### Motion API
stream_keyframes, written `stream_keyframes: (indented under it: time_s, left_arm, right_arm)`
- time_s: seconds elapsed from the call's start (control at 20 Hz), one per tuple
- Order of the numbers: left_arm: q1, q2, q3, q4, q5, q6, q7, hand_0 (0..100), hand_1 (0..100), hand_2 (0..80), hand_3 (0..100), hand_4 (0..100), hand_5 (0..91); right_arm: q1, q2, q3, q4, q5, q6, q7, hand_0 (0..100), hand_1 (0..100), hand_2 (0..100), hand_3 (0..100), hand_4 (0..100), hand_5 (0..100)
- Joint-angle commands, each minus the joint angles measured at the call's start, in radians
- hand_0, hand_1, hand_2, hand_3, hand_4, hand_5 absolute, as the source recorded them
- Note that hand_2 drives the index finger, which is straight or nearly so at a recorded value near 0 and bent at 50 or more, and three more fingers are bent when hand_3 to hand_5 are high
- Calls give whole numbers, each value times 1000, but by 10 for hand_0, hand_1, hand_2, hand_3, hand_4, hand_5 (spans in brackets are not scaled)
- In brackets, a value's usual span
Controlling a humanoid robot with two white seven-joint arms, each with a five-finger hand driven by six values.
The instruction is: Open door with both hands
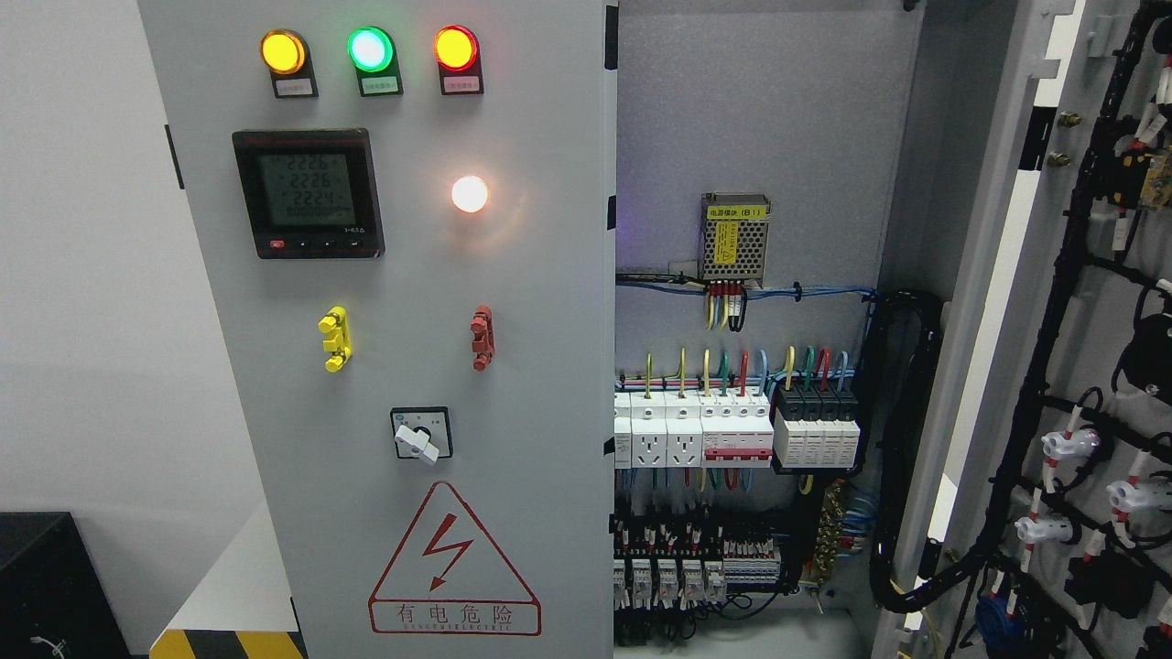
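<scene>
Grey steel left door of the electrical cabinet stands shut, carrying three lit indicator lamps, a black digital meter and a rotary switch. Right of it, breakers are exposed; the right door hangs open. No hand shows.

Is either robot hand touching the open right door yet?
Cannot tell. The head view shows the right door swung open and the left door closed, but neither hand is in the frame.
</scene>
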Motion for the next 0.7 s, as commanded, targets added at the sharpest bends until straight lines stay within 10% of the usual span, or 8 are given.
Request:
stream_keyframes:
  time_s: [0.0, 0.45, 0.65]
  left_arm:
    - [27, -50, -11, -5, -12, -1, 0, 120, 556, 0, 0, 0, 0]
    - [29, -63, -177, -10, -4, -1, -1, 120, 556, 0, 0, 0, 0]
    - [29, -93, -177, -10, -3, -1, -1, 120, 556, 0, 0, 0, 0]
  right_arm:
    - [-147, -32, 34, -122, 5, 2, 1, 71, 138, 0, 0, 0, 0]
    - [-332, -6, 74, -59, -3, 70, 3, 72, 138, 0, 0, 0, 0]
    - [-416, 61, 65, -39, -5, 138, 1, 72, 138, 0, 0, 0, 0]
